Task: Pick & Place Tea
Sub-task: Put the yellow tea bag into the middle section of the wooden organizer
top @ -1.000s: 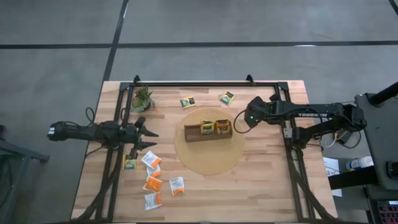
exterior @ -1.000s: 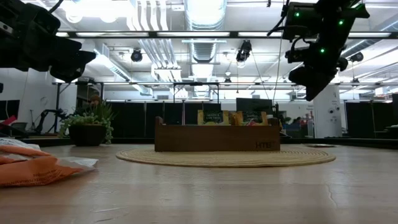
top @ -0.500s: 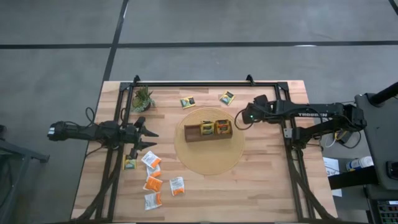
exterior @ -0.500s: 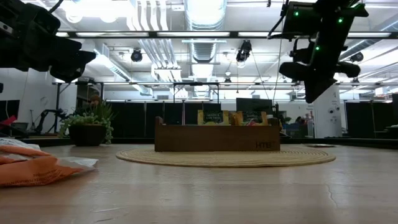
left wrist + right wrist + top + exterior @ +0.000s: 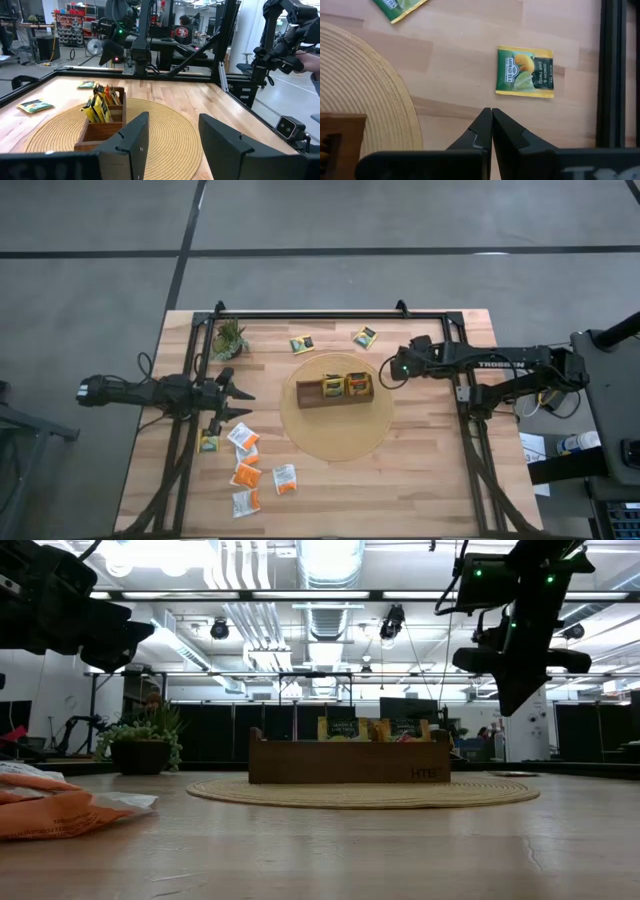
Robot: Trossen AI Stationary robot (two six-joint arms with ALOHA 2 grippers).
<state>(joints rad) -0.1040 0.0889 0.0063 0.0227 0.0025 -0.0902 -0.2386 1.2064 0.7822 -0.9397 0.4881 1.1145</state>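
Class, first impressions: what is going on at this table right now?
Two robot arms are sorting tea sachets into a wooden tray on a round mat. The right gripper, shut and empty, hovers beside the tray near a green-and-yellow sachet. The left gripper, open and empty, waits by the loose orange sachets.

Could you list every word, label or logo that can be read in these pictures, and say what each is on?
"AHMAD TEA": on the green and yellow sachet lying on the table, right wrist view.
"SF" logo: on a person's dark shirt behind the table, left wrist view.
White lettering on the right arm, high view: too small to read.
Mark on the wooden tray, low view: too blurred.
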